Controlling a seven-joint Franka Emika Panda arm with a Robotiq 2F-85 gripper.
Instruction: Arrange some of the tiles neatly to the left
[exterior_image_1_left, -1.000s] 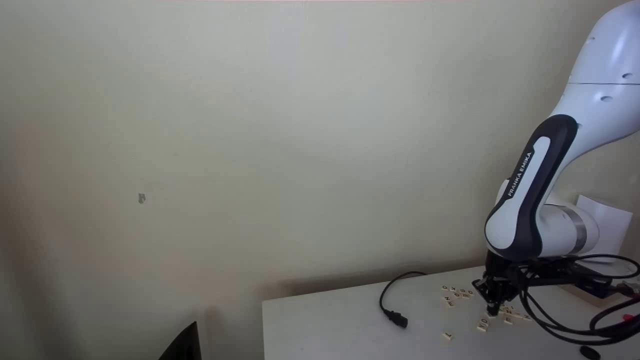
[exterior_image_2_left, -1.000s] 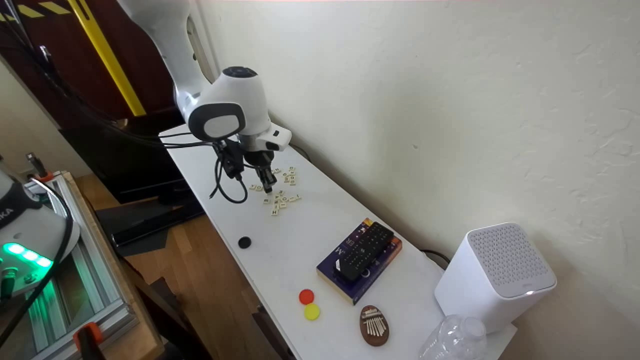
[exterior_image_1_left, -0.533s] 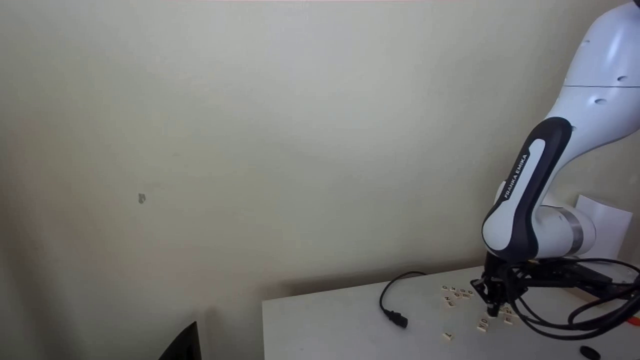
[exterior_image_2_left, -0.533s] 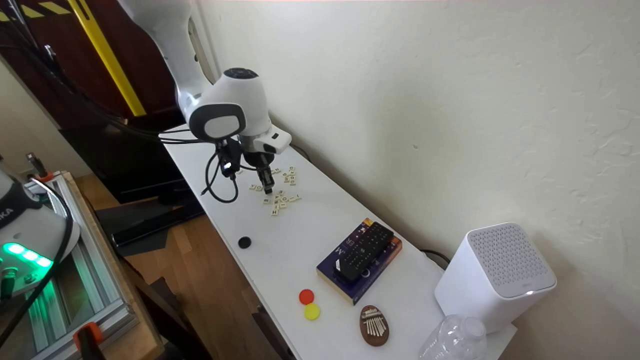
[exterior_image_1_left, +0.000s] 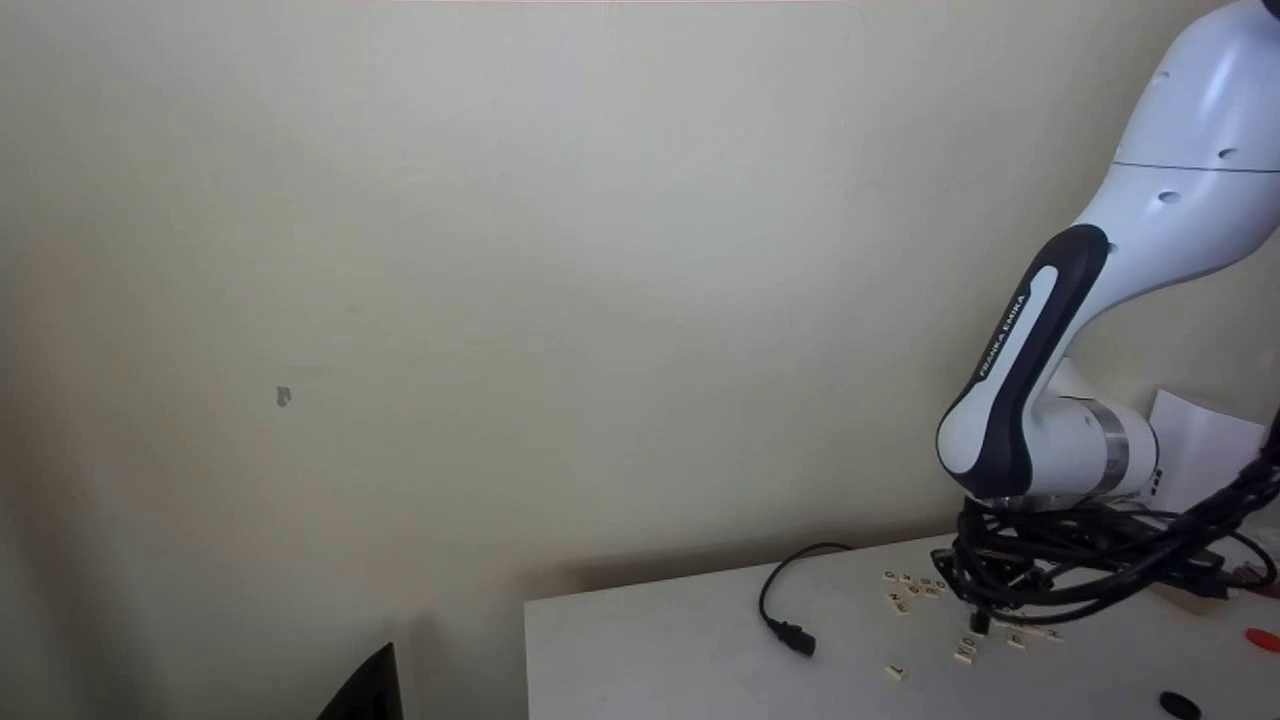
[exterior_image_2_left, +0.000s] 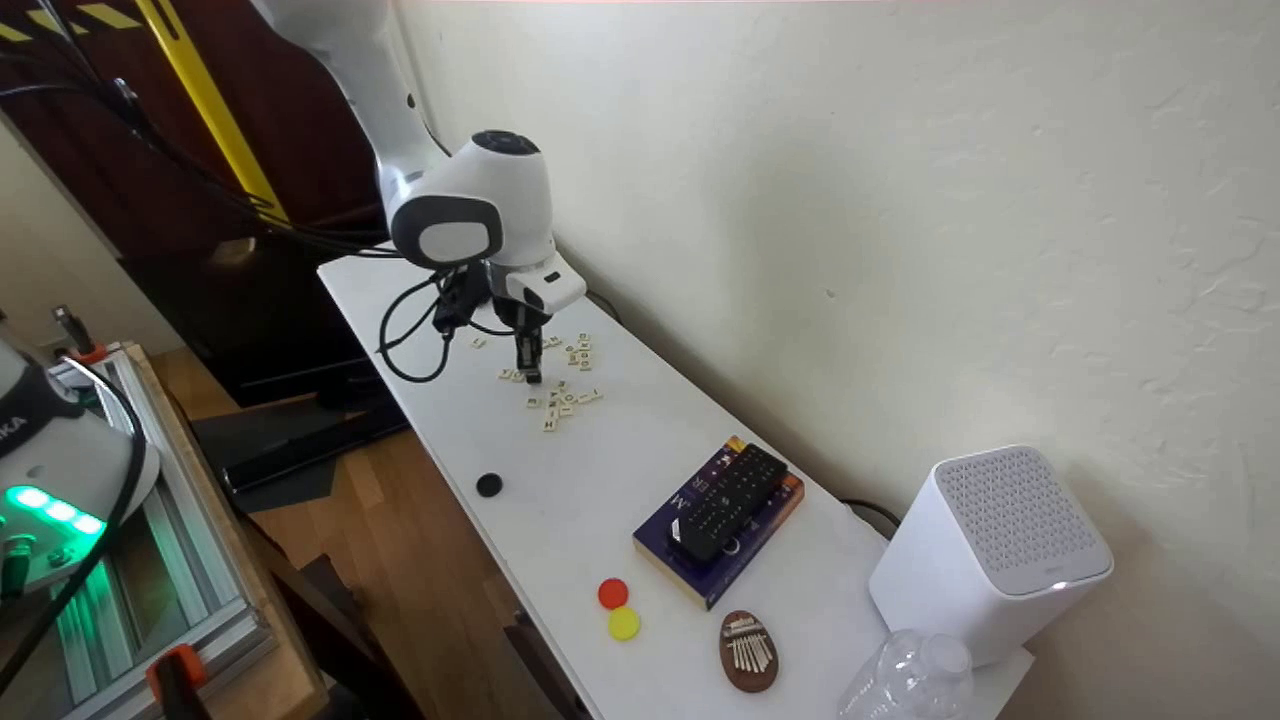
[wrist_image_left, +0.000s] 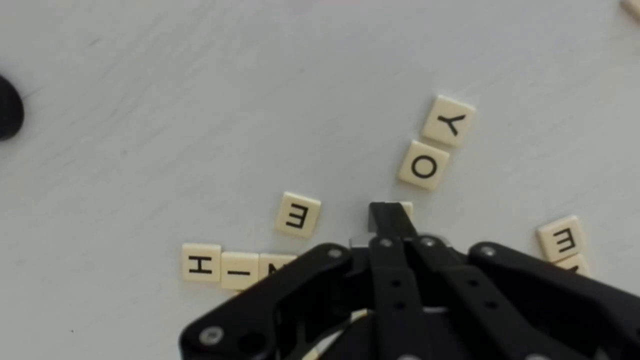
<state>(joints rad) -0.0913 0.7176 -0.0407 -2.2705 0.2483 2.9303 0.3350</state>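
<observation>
My gripper (exterior_image_2_left: 533, 377) is closed, its fingers (wrist_image_left: 392, 220) together with no tile seen between them. Beside them, right of centre in the wrist view, a half-hidden tile (wrist_image_left: 408, 208) shows (touching or apart, I can't tell). The O tile (wrist_image_left: 424, 165) and Y tile (wrist_image_left: 448, 121) lie above it, the E tile (wrist_image_left: 298, 214) to its left. My worry: an off-centre push would likely spin that tile, overshooting could scatter its neighbours, and pressing too low could jam me against the bench (wrist_image_left: 150, 100).
</observation>
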